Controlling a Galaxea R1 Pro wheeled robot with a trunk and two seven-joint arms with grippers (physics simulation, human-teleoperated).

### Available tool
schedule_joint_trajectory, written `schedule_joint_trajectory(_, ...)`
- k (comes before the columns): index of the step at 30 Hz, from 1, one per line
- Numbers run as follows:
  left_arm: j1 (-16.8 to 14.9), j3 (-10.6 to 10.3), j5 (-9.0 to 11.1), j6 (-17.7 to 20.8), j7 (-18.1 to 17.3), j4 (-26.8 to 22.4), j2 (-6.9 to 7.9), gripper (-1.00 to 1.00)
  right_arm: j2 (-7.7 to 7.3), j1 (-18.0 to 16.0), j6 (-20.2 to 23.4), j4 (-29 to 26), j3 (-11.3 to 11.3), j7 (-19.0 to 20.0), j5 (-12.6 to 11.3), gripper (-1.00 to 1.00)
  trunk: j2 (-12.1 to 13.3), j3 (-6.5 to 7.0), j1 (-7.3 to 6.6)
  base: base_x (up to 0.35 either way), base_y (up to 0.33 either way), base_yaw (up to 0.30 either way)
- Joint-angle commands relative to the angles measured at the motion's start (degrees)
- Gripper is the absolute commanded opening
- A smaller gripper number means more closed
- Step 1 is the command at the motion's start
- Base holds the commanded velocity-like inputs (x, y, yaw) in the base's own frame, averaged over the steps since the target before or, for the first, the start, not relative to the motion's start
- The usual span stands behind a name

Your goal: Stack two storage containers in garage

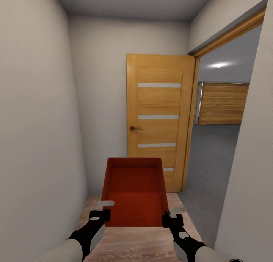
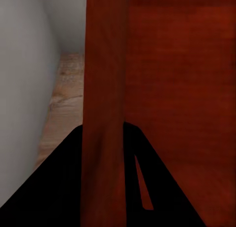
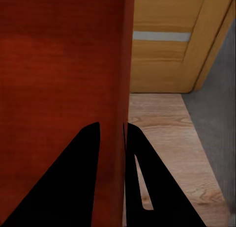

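One orange-red storage container (image 1: 134, 194) is carried in front of me above light wood-plank flooring, held level by both arms. My left gripper (image 1: 101, 213) is shut on its left wall near the front corner, and that wall (image 2: 105, 114) runs between the dark fingers (image 2: 59, 187) in the left wrist view. My right gripper (image 1: 169, 216) is shut on its right wall (image 3: 115, 89), with black fingers (image 3: 142, 183) on either side. The second container is out of view. Through the doorway on the right lies the garage's dark grey floor (image 1: 210, 156).
I stand in a narrow hallway with a pale wall (image 1: 38, 122) close on the left. An open wooden door (image 1: 159, 118) with white stripes stands ahead. A wall edge (image 1: 250, 159) bounds the doorway on the right. Wooden plank doors (image 1: 223, 103) show at the garage's back.
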Motion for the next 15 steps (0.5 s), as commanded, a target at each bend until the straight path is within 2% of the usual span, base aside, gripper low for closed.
schedule_joint_trajectory(1,-0.1,4.12,-0.3,0.21,0.6,-0.39,1.04,-1.0,0.0,-0.01,0.02,0.44,-0.65,0.04,0.18,-1.0,-0.05,-0.08,0.04,0.323,0.0,-0.285)
schedule_joint_trajectory(10,-0.09,4.12,-0.3,0.19,0.6,-0.44,1.01,-1.0,0.0,-0.01,0.02,0.44,-0.65,0.04,0.14,-1.0,-0.05,-0.08,0.04,0.323,0.003,-0.285)
schedule_joint_trajectory(15,-0.09,4.12,-0.3,0.23,0.6,-0.48,1.01,-1.0,0.0,-0.01,0.02,0.44,-0.65,0.04,0.13,-1.0,-0.05,-0.08,0.04,0.323,0.074,-0.285)
